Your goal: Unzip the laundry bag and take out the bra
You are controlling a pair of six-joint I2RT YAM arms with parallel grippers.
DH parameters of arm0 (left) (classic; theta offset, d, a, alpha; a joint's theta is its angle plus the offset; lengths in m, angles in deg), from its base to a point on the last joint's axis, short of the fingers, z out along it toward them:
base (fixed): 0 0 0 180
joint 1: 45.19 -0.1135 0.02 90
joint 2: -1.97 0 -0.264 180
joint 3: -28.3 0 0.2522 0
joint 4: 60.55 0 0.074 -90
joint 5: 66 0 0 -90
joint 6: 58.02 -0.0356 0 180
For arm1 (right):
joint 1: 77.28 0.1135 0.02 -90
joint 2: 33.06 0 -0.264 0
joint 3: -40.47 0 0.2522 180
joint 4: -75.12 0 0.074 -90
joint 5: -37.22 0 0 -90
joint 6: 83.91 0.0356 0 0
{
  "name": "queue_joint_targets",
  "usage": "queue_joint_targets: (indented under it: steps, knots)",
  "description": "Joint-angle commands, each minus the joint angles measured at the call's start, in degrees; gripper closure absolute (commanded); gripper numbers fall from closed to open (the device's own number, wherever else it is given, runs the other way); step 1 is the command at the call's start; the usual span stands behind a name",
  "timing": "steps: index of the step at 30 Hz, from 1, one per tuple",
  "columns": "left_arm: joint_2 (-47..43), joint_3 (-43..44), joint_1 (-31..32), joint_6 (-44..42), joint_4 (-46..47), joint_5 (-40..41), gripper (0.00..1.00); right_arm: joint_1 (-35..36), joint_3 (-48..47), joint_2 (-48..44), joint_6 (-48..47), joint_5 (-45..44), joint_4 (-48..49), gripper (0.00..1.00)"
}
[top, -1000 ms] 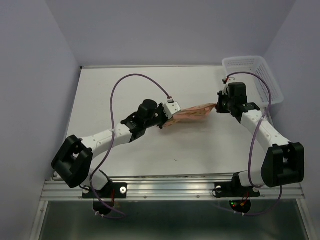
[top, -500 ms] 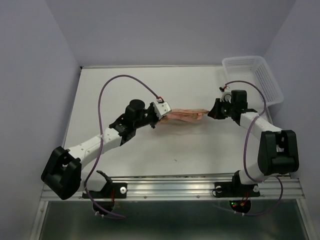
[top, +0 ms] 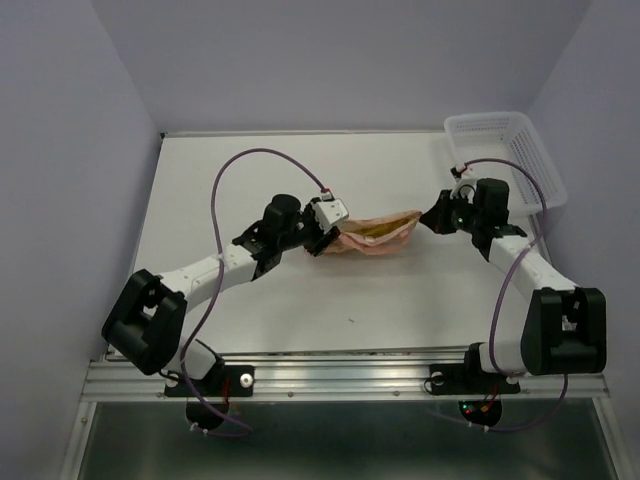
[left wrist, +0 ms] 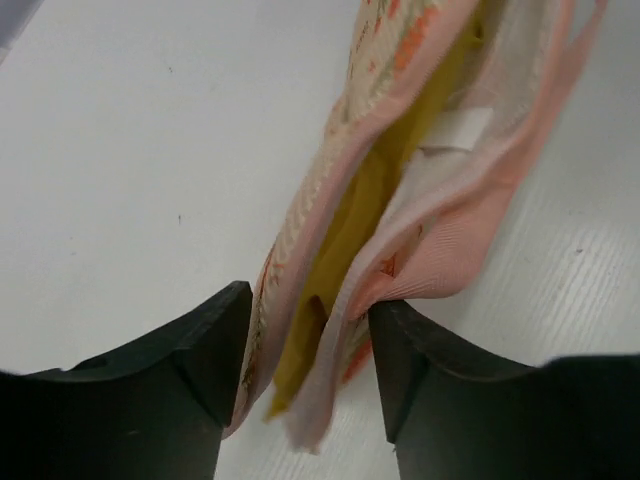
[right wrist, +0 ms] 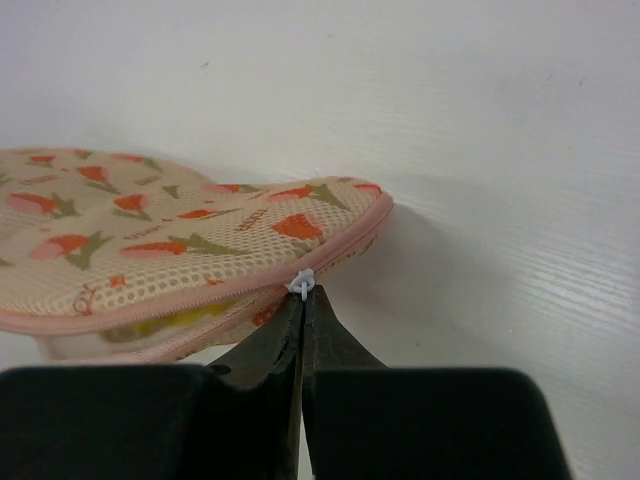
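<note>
Bag (top: 375,232) gapes wider than half a second ago, with the right arm drawn back rightward.
Top: it lies on the table (top: 250,180), stretched between left claw (top: 322,243) and right claw (top: 432,218). Left wrist: the fingers clamp the bag's end, and the yellow bra (left wrist: 365,205) shows inside the slit. Right wrist: the tips are pinched on the white zip pull (right wrist: 301,283) at the bag's other end.

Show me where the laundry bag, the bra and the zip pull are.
laundry bag (right wrist: 150,215), right wrist view, printed top panel.
bra (left wrist: 355,225), left wrist view, yellow fabric inside the opening.
zip pull (right wrist: 300,283), right wrist view, white tab.
</note>
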Motion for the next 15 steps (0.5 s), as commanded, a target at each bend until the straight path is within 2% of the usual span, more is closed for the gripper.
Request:
queue_joint_targets:
  steps: [1,2,5,11,15]
  knots:
    - [3.5,5.3,-0.3,1.0,-2.0,1.0,0.28,1.0,0.1,-5.0,1.3,-0.9,-1.6,0.99]
    - [4.2,6.1,-0.3,1.2,-2.7,0.3,0.04,1.8,0.1,-5.8,1.5,-1.7,-2.3,0.99]
    - [4.4,7.0,-0.3,2.0,-3.5,-1.3,0.01,4.0,-0.4,-8.4,2.4,-4.6,-5.4,0.99]
    - [0.1,7.1,1.1,4.6,-5.0,-3.8,0.01,14.4,-2.6,-11.6,5.6,-13.1,-8.1,0.99]
    - [-3.2,7.6,5.4,6.2,-5.0,-0.6,0.01,20.2,-5.0,-11.3,7.9,-20.2,-9.1,0.99]
